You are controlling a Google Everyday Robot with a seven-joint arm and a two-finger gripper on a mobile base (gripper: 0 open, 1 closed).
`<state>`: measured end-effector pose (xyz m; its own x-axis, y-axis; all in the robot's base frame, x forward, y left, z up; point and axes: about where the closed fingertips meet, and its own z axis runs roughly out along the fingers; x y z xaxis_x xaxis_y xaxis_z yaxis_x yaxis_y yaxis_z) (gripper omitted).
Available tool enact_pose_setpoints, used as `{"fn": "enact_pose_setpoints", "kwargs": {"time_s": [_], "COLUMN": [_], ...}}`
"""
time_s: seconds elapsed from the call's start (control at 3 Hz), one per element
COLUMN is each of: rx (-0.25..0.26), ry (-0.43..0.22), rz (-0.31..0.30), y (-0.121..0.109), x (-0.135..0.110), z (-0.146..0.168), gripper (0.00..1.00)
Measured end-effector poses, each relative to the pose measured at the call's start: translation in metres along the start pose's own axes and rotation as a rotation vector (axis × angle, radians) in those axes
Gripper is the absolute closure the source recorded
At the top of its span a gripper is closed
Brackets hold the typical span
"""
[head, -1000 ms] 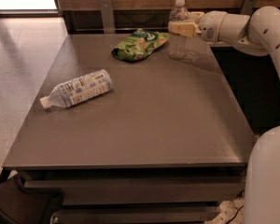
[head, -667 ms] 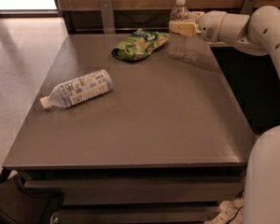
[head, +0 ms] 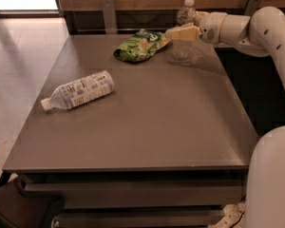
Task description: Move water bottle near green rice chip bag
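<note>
The water bottle (head: 182, 49), clear ribbed plastic with a white cap, stands upright at the far right of the table. My gripper (head: 183, 32) reaches in from the right and is open around the bottle's middle; its cream fingers (head: 185, 33) hide the label band. The bottle's base rests on the table top. The green rice chip bag (head: 141, 45) lies flat just to the left of the bottle, a short gap away.
A second bottle with a large white printed label (head: 80, 91) lies on its side at the left of the grey table (head: 147, 127). A wooden wall and railing posts stand behind the table. My arm (head: 256, 30) spans the right side.
</note>
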<state>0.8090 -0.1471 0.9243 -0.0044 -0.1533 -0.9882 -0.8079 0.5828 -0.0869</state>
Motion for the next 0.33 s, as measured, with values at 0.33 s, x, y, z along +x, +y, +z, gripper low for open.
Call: {"fn": "enact_pose_setpoints", "kwargs": {"time_s": [0.33], "rx": [0.000], "ry": [0.000], "rz": [0.000], "y": [0.0000], "x": [0.0000], "z": [0.0000], "gripper": [0.00]}}
